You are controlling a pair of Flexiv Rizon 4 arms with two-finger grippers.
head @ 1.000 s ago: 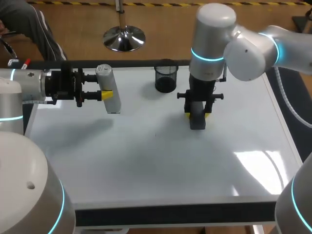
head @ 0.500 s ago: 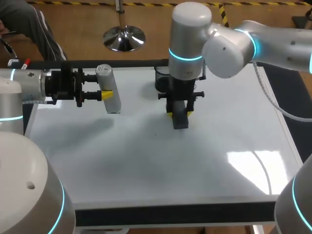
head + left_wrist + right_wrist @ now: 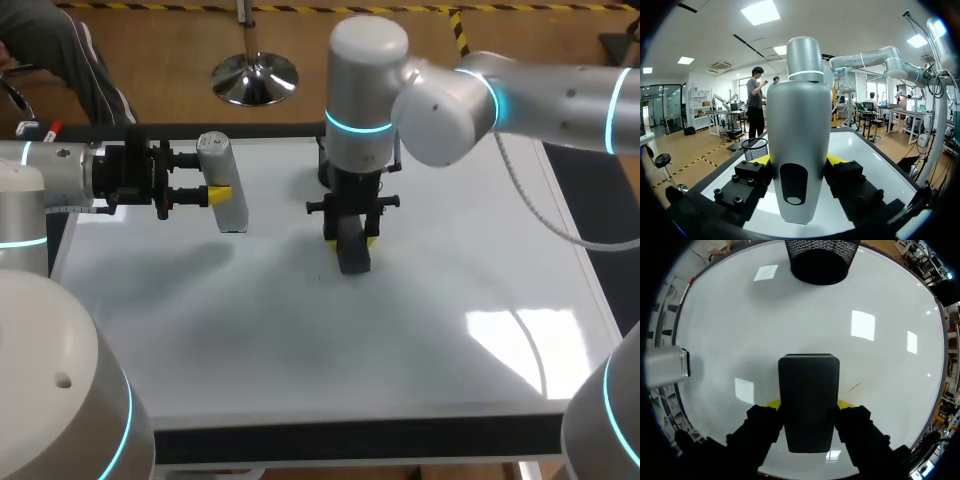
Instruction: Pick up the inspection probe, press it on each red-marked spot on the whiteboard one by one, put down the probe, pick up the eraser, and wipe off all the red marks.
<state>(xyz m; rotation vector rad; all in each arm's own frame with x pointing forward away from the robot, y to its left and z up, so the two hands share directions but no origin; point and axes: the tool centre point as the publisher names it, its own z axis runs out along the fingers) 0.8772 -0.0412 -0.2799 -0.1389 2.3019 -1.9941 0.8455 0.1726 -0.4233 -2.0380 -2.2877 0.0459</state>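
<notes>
The inspection probe, a grey cylinder, is over the whiteboard's back left. My left gripper is shut on it from two sides. In the left wrist view the probe fills the space between the yellow-tipped fingers of the left gripper. The black eraser rests on the board near its middle, with my right gripper shut on it from above. In the right wrist view the eraser is clamped in the right gripper. A thin dark stroke lies beside it. I see no red marks.
A black mesh cup stands at the board's back edge, ahead of the eraser and largely hidden behind my right arm in the head view. A black frame borders the board's front edge.
My right arm has slid the eraser leftward across the board, from right of the middle to the middle. The left arm and the probe have not moved.
</notes>
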